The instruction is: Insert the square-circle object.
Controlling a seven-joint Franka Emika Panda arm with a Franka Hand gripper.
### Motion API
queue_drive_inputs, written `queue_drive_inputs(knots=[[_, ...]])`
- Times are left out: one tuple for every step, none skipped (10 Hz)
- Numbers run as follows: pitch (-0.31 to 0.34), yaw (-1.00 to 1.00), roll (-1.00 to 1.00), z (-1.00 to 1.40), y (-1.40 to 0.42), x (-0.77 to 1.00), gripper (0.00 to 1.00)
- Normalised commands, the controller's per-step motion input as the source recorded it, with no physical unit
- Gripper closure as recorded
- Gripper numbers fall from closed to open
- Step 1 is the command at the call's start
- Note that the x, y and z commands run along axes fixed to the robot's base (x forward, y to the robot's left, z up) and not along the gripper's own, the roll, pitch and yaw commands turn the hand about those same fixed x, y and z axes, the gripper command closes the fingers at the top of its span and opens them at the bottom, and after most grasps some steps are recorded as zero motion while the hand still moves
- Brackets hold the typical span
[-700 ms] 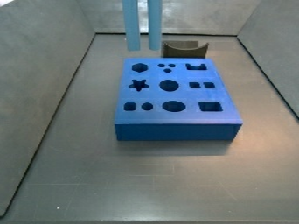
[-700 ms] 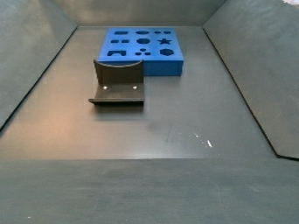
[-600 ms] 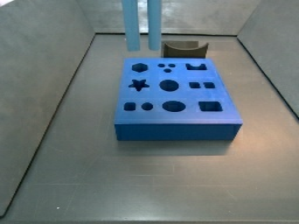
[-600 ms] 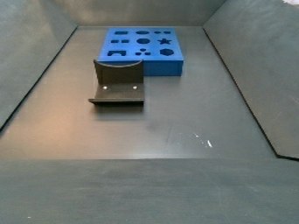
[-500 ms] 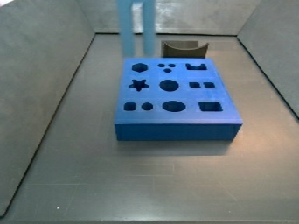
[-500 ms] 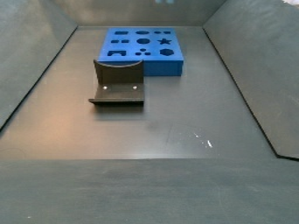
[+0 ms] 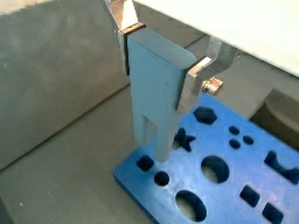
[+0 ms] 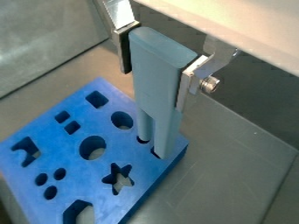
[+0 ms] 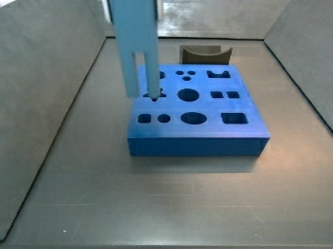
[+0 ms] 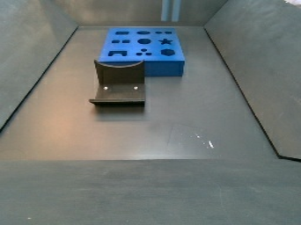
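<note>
The gripper (image 7: 163, 57) is shut on the square-circle object (image 7: 156, 96), a tall light-blue piece held upright by its flat upper body, also in the wrist view (image 8: 158, 92) between the gripper's (image 8: 158, 63) plates. Its two prongs point down over the dark-blue block (image 9: 196, 122) with shaped holes. In a side view the piece (image 9: 134, 49) hangs over the block's left part, with the prong tips close to the top near the star hole. Whether they touch it cannot be told. The other side view shows only the prong tips (image 10: 172, 9) above the block (image 10: 141, 48). Of the gripper itself, only the finger tips show, at the top of one side view.
The dark fixture (image 10: 118, 83) stands on the grey floor beside the block, and shows behind it in a side view (image 9: 204, 52). Sloping grey walls (image 9: 53, 107) enclose the floor on all sides.
The piece has moved a little sideways over the block's left part and has come down, so the prong tips now hang just above the block's top.
</note>
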Motion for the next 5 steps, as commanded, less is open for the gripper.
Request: queue_drive_inputs(knots=[[0.084,-0.03,0.11,-0.40,-0.09,0.63,1.00],[0.116,-0.06,0.12,-0.25,-0.10,0.70,1.00],[0.133,-0.08,0.16,-0.17,-0.06,0.61,1.00],[0.117,-0.10,0.17,-0.11,-0.04,0.46,1.00],[0.103,-0.04,0.14,-0.12,-0.03,0.34,1.00]])
